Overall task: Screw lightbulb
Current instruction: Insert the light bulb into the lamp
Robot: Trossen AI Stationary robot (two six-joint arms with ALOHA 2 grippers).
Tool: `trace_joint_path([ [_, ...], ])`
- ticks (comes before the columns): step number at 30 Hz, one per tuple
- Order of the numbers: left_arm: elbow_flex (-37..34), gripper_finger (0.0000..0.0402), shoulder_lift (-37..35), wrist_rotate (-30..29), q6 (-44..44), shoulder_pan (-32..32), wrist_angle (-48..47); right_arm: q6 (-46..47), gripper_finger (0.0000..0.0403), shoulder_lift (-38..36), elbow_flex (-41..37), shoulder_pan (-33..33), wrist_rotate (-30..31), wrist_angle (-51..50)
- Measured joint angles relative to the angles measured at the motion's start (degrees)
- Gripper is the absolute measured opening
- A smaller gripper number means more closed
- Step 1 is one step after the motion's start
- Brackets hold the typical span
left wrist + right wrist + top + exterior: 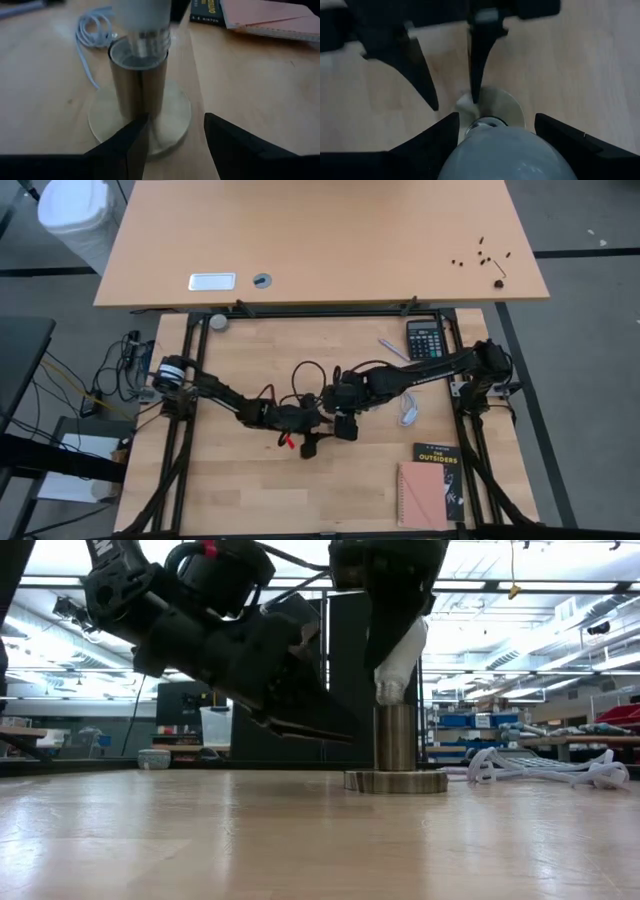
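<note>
The white lightbulb (402,652) stands tilted over the silvery socket (396,737), its grey screw base (150,41) at the socket's mouth. The socket is a short upright cylinder on a round disc foot (396,781), which rests on the table. My right gripper (496,118) comes down from above and is shut on the bulb; in the high view (345,423) it hides the socket. My left gripper (172,124) is open and low at the socket's left (335,732), one finger in line with the cylinder and the other off to its side. My right gripper pinches the bulb's white glass globe (505,155) between its two fingers, coming from above and pointing down. The bulb leans a little, with its screw base (390,693) down in the socket's mouth. My left gripper: one fingertip (475,97) hangs above the foot's rim; it does not touch it.
A white cord (540,768) lies coiled to the socket's right. A calculator (425,338) and a pen (393,348) lie at the far right. A black book (437,465) and a pink notebook (423,495) lie at the near right.
</note>
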Motion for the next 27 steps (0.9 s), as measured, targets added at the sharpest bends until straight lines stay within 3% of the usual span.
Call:
trace_joint_path([
  [4, 0.0, 0.0204, 0.0, -2.9, 1.2, 0.0, 1.0, -0.7, 0.0262, 1.5, 0.0, -0.5, -0.4, -0.7],
  [16, 0.2, 0.0312, 3.9, -6.1, 4.1, 0.1, 8.1, -2.6, 0.0262, 2.9, 0.0, -1.2, -0.1, 2.6],
  [20, 1.8, 0.0313, 7.4, -10.1, 3.4, 0.6, 9.0, -3.4, 0.0262, 2.9, 0.0, -1.2, 0.7, 3.2],
  [27, 3.9, 0.0283, 10.0, -10.3, 4.1, 1.4, 8.7, -3.8, 0.0262, 3.0, 0.0, -0.8, 0.9, 4.0],
])
